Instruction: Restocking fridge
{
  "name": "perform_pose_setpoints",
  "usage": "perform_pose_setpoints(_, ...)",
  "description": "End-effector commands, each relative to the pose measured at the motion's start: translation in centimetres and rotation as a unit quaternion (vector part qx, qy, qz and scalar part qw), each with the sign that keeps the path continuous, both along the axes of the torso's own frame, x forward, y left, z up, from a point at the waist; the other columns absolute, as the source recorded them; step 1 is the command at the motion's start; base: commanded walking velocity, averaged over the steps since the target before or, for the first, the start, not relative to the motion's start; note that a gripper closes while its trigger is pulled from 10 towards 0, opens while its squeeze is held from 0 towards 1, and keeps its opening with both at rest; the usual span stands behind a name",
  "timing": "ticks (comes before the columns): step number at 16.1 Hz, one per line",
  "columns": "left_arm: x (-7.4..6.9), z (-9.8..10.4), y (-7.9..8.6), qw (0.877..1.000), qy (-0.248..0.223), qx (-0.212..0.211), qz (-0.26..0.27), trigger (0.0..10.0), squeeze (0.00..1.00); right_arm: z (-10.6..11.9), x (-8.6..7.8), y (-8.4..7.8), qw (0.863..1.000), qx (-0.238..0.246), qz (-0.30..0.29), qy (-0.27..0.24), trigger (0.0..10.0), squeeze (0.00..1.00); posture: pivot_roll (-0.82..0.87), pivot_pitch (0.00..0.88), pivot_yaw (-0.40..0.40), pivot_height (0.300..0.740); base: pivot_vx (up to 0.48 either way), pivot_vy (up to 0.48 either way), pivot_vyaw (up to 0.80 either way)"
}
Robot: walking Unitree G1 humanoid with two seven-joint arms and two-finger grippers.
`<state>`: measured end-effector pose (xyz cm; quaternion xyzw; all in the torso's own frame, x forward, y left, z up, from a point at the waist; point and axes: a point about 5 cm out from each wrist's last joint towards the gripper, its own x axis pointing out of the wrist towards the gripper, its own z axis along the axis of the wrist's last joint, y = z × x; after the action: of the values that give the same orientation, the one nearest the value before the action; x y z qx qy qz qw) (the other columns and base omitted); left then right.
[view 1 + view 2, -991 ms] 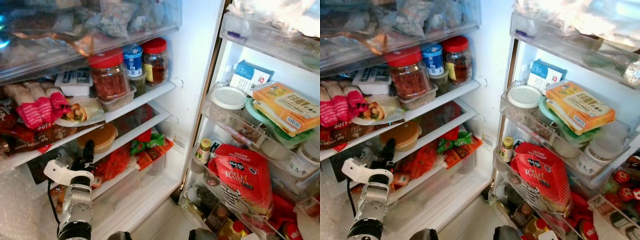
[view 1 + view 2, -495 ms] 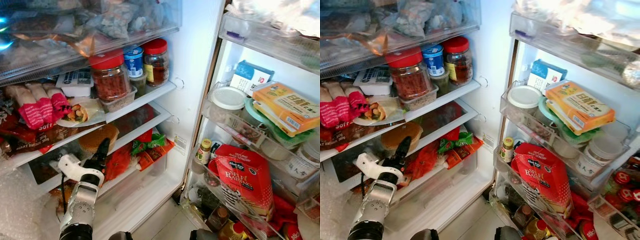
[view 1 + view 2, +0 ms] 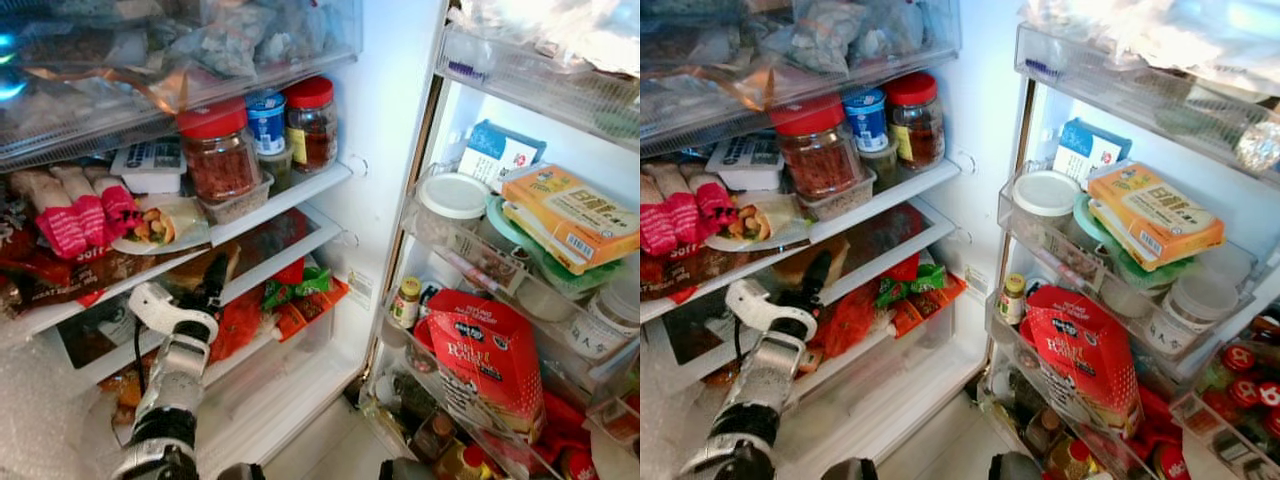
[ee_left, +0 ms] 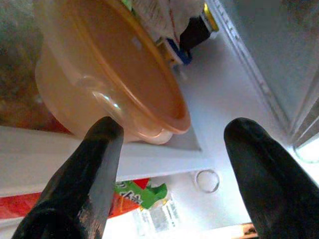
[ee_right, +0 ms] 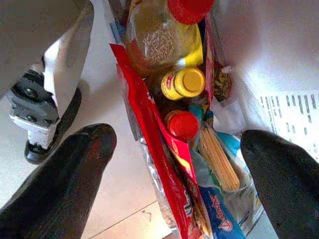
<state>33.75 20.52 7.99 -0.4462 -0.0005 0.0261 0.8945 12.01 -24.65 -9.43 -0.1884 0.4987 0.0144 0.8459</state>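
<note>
A tan plastic tub [image 3: 188, 272] with an orange lid sits on the fridge's lower glass shelf [image 3: 300, 243], under the shelf with the jars. My left gripper [image 3: 214, 268] reaches up to that shelf, its tips right at the tub's front. In the left wrist view the left gripper [image 4: 174, 132] is open; the tub [image 4: 114, 74] lies just beyond one finger [image 4: 102, 149], and nothing is between the two. My right gripper [image 5: 177, 139] hangs low and open beside the bottom door bin, above a yellow-capped bottle [image 5: 183, 82].
Red-lidded jars [image 3: 218, 150] and a plate of wraps [image 3: 160, 225] fill the shelf above. Red and green snack bags [image 3: 285, 300] lie in the drawer below. The open door on the right holds a red flour bag [image 3: 485, 350], a yellow box [image 3: 570, 210] and a white-lidded tub [image 3: 455, 197].
My left arm has risen and pushed forward, from below the lower shelf to the tub's front. The tub has tipped and moved back.
</note>
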Motion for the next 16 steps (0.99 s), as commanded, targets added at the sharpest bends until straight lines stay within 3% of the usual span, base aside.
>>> perform_pose_setpoints(1,0.1,-0.2,-0.2,1.000,0.005,0.014,-0.005,10.0,0.00,-0.1,-0.1,0.0,1.000,-0.001,-0.004,0.004,10.0,0.00,-0.20,0.000,-0.017,0.631,0.000,0.000,0.00)
perform_pose_setpoints(5,-0.1,-1.3,-0.5,0.999,0.028,0.025,-0.010,10.0,0.00,-0.2,-0.3,0.2,1.000,0.003,-0.002,0.004,10.0,0.00,-0.19,0.000,-0.009,0.631,0.000,0.000,0.00)
perform_pose_setpoints(9,-0.9,-1.3,-0.8,0.992,0.004,0.116,-0.050,10.0,0.00,-0.3,-0.3,0.8,1.000,0.007,-0.001,0.004,10.0,0.00,-0.17,0.000,0.007,0.631,0.000,0.000,0.00)
perform_pose_setpoints(13,-3.0,-1.0,-0.1,0.976,-0.024,0.207,-0.065,10.0,0.00,-0.3,0.3,1.4,1.000,0.011,0.000,0.000,10.0,0.00,-0.15,0.000,0.020,0.631,0.000,0.000,0.00)
perform_pose_setpoints(16,-4.7,-0.7,-0.6,0.944,-0.034,0.316,-0.085,10.0,0.00,-0.3,0.6,1.7,1.000,0.013,0.000,-0.004,10.0,0.00,-0.14,0.000,0.030,0.631,0.000,0.000,0.00)
